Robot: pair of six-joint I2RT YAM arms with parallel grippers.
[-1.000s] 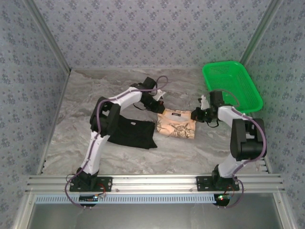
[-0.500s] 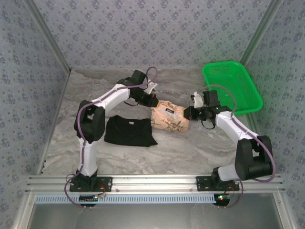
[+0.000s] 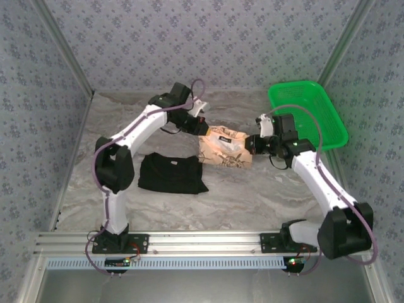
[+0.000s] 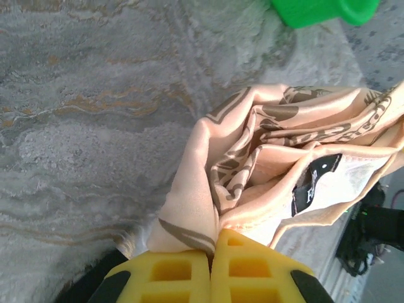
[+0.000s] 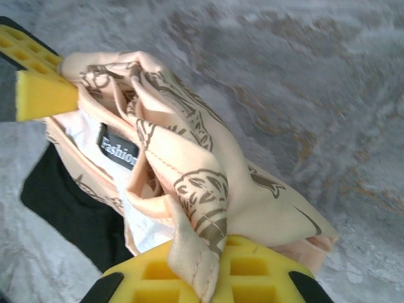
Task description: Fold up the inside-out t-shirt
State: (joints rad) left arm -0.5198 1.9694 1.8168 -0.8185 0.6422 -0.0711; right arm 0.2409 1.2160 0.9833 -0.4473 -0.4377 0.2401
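The inside-out t-shirt (image 3: 225, 148) is a peach-tan bundle with dark drawings, stretched between both arms above the middle of the table. Its small dark neck label (image 4: 314, 181) faces up. My left gripper (image 3: 203, 129) is shut on the shirt's left end; in the left wrist view its yellow pads (image 4: 183, 274) pinch a fold of the fabric (image 4: 202, 183). My right gripper (image 3: 251, 144) is shut on the right end, and in the right wrist view a seamed edge of the cloth (image 5: 196, 214) drapes over its yellow pads (image 5: 252, 271). The label (image 5: 117, 150) shows there too.
A plain black folded garment (image 3: 172, 173) lies on the marbled table (image 3: 252, 196) just left of and below the shirt. A green basket (image 3: 308, 113) stands at the back right. Patterned walls close in the sides and back.
Both grippers have carried the shirt up and toward the back, off the table. The left arm has swung further left and back, and the right arm has stretched forward.
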